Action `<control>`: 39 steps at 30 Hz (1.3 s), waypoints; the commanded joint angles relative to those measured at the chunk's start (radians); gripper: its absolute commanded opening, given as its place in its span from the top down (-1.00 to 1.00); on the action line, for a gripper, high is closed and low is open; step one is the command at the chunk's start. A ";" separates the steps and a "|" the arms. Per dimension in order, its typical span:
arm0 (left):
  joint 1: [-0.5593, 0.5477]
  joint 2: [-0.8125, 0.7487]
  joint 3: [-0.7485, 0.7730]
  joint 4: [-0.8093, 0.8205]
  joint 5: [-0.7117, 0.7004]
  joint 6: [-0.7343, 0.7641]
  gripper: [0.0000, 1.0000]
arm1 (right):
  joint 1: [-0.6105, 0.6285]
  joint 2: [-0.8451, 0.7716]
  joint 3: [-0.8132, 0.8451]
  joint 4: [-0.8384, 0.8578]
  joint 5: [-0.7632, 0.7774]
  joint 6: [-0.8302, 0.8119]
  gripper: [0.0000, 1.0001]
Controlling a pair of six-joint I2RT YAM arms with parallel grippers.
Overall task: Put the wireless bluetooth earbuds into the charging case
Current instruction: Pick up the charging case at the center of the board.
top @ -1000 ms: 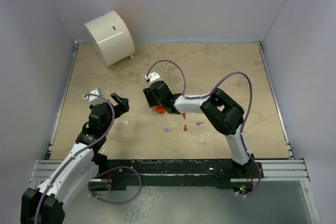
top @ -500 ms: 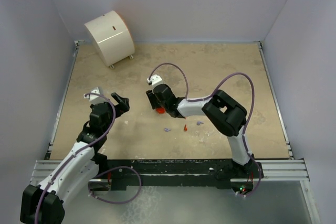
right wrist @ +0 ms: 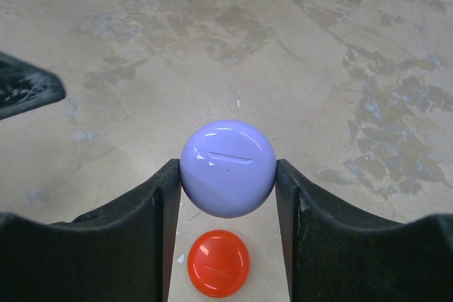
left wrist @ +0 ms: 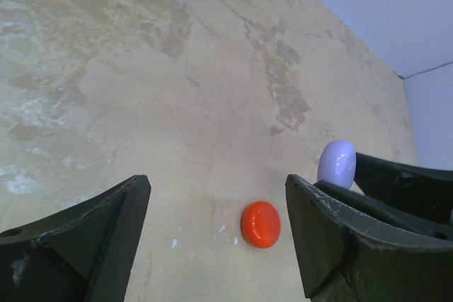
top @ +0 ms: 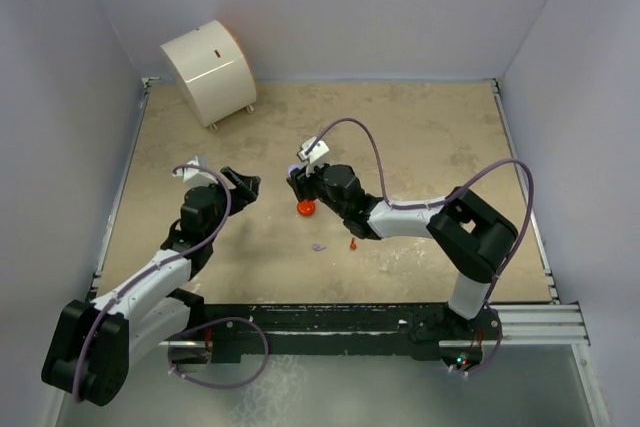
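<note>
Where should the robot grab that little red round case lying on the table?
Probably by its round edge, a finger on each side, coming straight down from above. The red round case lies flat on the table like a low dome, so its smooth top offers no hold. The open left hand is free; the right hand holds the lilac round case.

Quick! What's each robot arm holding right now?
Left end effector: open, holding nothing.
Right end effector: closed on the purple round case.
</note>
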 commanded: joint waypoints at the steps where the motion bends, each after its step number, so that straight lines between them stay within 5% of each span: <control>1: -0.004 0.040 0.032 0.226 0.053 -0.068 -0.51 | 0.000 -0.068 -0.070 0.166 -0.095 -0.055 1.00; 22: -0.018 0.231 -0.095 0.852 0.073 -0.241 -0.36 | 0.000 -0.108 -0.112 0.320 -0.209 0.098 1.00; 39: -0.056 0.382 0.001 0.866 0.192 -0.359 -0.27 | 0.002 -0.114 -0.065 0.296 -0.174 0.039 1.00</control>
